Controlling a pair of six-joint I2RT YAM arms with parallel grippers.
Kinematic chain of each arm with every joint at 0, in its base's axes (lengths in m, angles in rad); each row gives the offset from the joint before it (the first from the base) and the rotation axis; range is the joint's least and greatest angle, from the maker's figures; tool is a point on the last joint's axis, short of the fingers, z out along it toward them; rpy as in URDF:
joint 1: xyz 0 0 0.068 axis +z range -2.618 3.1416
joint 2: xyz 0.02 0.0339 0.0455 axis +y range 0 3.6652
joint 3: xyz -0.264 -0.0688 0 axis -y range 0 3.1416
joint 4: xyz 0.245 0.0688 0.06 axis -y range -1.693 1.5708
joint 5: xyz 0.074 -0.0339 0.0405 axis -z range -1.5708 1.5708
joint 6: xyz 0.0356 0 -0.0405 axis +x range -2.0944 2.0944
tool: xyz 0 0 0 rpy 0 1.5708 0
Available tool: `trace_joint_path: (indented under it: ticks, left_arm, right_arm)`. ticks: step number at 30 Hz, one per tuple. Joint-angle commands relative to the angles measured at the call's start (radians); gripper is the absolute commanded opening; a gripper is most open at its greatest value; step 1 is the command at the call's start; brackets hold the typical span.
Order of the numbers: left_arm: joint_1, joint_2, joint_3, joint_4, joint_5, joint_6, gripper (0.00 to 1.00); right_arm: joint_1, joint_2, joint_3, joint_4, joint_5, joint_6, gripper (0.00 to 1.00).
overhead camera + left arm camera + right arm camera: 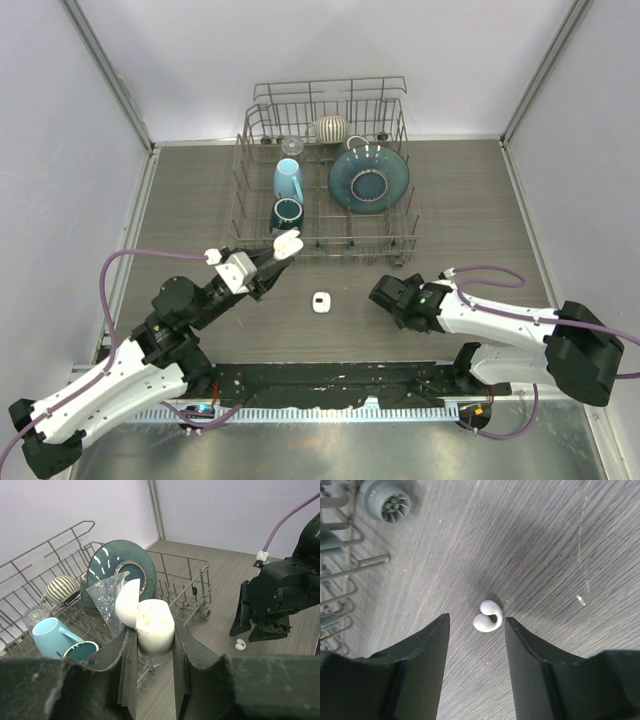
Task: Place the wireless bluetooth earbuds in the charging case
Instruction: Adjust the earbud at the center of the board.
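Observation:
My left gripper (275,258) is shut on an open white charging case (288,244) and holds it above the table by the rack's front. In the left wrist view the case (155,620) sits between the fingers (186,645), its lid (127,602) tipped back and its wells facing up. One small white earbud (487,616) lies on the table between the fingertips of my open right gripper (477,618). It also shows in the left wrist view (240,644), under the right gripper (260,630). The other earbuds are not in view.
A second small white case (321,302) lies on the table between the arms. A wire dish rack (325,240) behind holds a teal plate (368,178), a light blue cup (288,180), a dark cup (287,213) and a striped bowl (330,128). A rack wheel (391,501) is nearby.

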Motion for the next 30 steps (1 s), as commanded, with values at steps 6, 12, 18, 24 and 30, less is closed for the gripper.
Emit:
trace_joint_path:
  ticks: [6,12,18,24,30]
  left_arm:
    - [-0.003,-0.01,0.011,0.017,-0.018,-0.001,0.0]
    - [-0.003,-0.014,0.01,0.023,-0.013,0.002,0.0]
    - [-0.005,-0.016,0.005,0.021,-0.015,0.004,0.0]
    - [-0.005,-0.037,0.002,0.004,-0.022,0.005,0.0]
    - [-0.003,-0.051,-0.006,0.0,-0.031,0.01,0.0]
  right_arm:
    - [0.0,-0.199,0.066,0.012,0.129,-0.333,0.58]
    - [0.001,-0.26,0.068,0.182,0.071,-1.151,0.48]
    - [0.0,-0.109,0.086,0.147,-0.043,-1.338,0.47]
    - [-0.002,-0.001,0.144,0.137,-0.086,-1.329,0.47]
    - [0.0,0.059,0.129,0.17,-0.152,-1.294,0.46]
